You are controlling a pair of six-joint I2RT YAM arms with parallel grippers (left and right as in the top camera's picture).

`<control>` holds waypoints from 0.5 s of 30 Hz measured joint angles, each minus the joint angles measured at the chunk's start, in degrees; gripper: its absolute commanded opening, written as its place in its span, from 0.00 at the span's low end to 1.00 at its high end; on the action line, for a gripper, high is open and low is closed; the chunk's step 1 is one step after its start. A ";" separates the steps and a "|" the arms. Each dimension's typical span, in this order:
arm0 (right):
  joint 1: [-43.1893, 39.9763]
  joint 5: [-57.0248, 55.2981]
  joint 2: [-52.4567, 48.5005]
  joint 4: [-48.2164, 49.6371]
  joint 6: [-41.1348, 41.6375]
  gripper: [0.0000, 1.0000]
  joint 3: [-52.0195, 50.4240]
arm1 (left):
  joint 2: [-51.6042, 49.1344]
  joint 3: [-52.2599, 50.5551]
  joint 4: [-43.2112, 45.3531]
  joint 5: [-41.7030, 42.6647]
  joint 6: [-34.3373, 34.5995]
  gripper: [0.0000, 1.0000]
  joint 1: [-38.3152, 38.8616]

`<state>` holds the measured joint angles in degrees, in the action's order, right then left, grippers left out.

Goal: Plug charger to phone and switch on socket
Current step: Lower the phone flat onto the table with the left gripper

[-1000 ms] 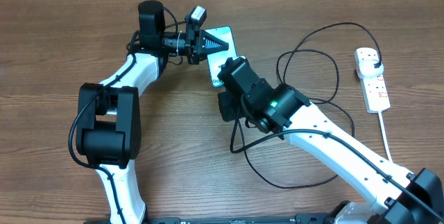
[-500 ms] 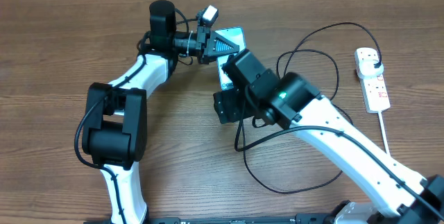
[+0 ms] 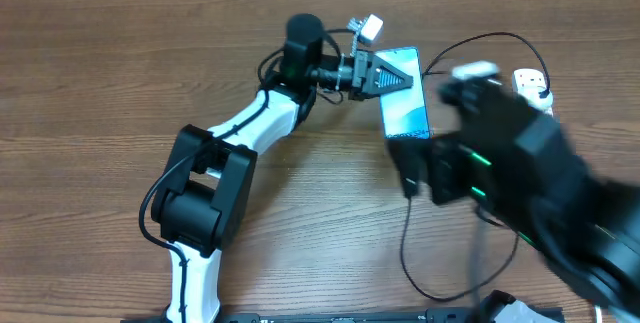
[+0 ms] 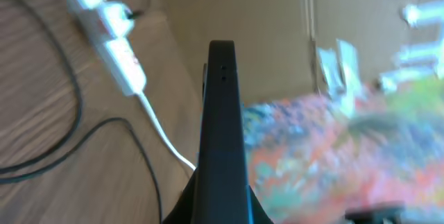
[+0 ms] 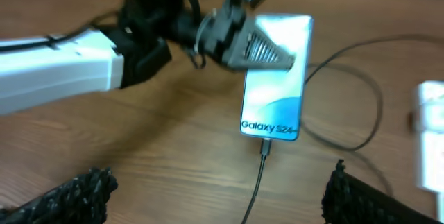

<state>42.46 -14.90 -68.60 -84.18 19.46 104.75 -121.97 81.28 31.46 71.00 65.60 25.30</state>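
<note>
The left end effector (image 3: pixel 400 75) grasps the phone (image 3: pixel 408 118), far centre, charger (image 5: pixel 265 148) seemingly seated. The right end effector (image 5: pixel 215 195), released, should press the socket (image 4: pixel 118 44) switch at far right squarely.

Overhead: fixed above the table (image 3: pixel 90 83), looking straight down; far enough to take in the phone (image 3: pixel 405 108) and the socket (image 3: pixel 530 81).
Left wrist: very near, sighting along the phone's dark edge, facing the socket and a cardboard wall (image 4: pixel 263 16) beyond.
Right wrist: raised over the table, tilted down at the phone's screen, its own fingertips (image 5: pixel 76 193) at the lower corners.
Shared: all three hold the phone and the socket; overhead and right wrist both catch the left gripper (image 5: pixel 281 56).
</note>
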 measured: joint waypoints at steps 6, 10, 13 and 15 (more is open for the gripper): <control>0.00 -2.36 8.39 -0.55 0.04 1.00 0.11 | -0.02 1.62 -22.29 -9.99 -11.74 0.04 0.98; 0.00 -5.05 10.10 -0.66 1.22 1.00 0.26 | -0.02 4.33 -39.41 -10.93 -21.35 0.04 0.98; 0.00 -6.64 9.70 0.26 1.99 1.00 0.22 | -0.02 7.41 -59.30 -13.00 -30.82 0.04 0.70; 0.00 -7.10 9.38 1.88 2.58 1.00 -0.39 | -0.02 8.50 -68.94 -15.78 -35.67 0.04 0.28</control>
<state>42.46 -22.00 -59.22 -82.30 22.04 104.36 -121.99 89.78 -37.47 55.22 29.93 25.58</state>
